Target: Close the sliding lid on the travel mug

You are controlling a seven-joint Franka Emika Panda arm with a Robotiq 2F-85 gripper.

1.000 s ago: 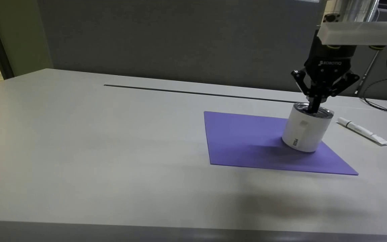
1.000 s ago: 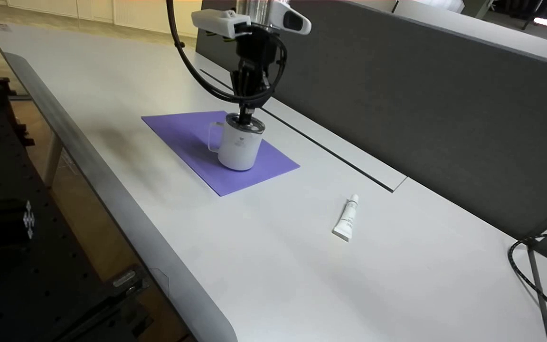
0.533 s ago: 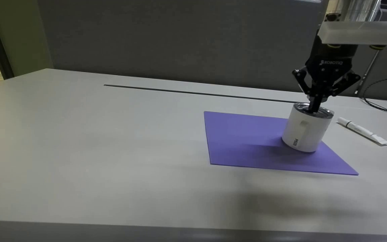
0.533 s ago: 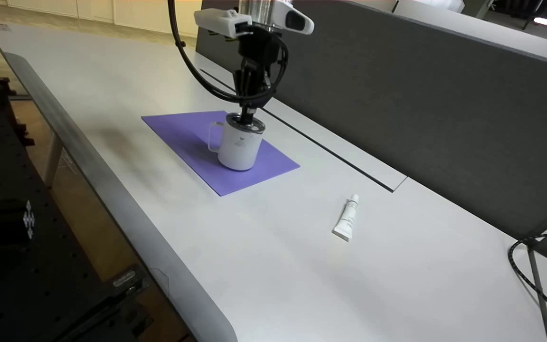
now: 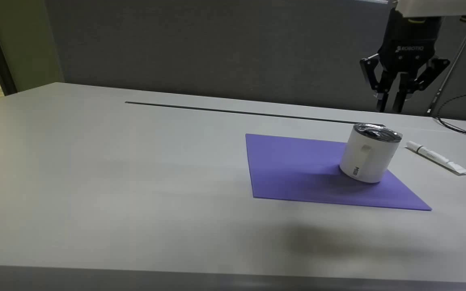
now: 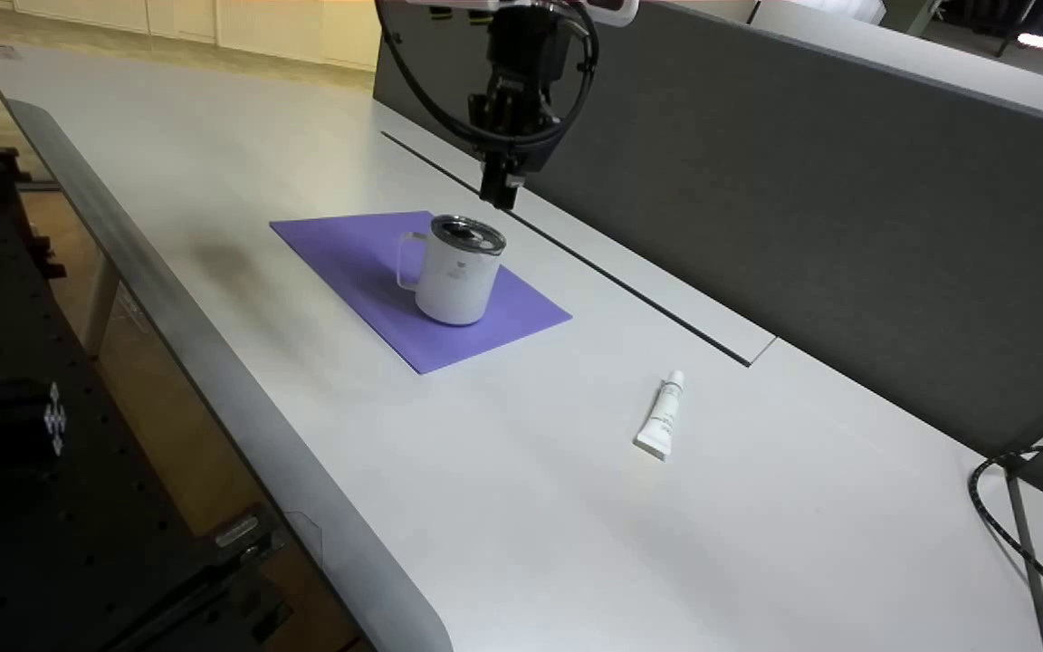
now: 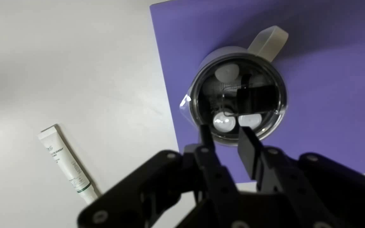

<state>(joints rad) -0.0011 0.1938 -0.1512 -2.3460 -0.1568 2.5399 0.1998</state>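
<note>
two fingers (image 7: 249, 148), mine: i am holding them slightly spread. below them, white travel mug (image 5: 371, 158), dark lid (image 6: 468, 234) on, is standing on purple mat (image 5: 291, 165).

glossy lid (image 7: 238, 95), matt mug (image 6: 455, 288), smooth mat (image 5: 289, 161)

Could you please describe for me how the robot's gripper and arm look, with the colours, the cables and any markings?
The gripper is black, with jointed links, round screws and slim fingers. White lettering on its body reads ROBOTIQ. What shows of the arm is a pale part above the gripper, with yellowish bands below it. A black cable curves in a loop.
</note>
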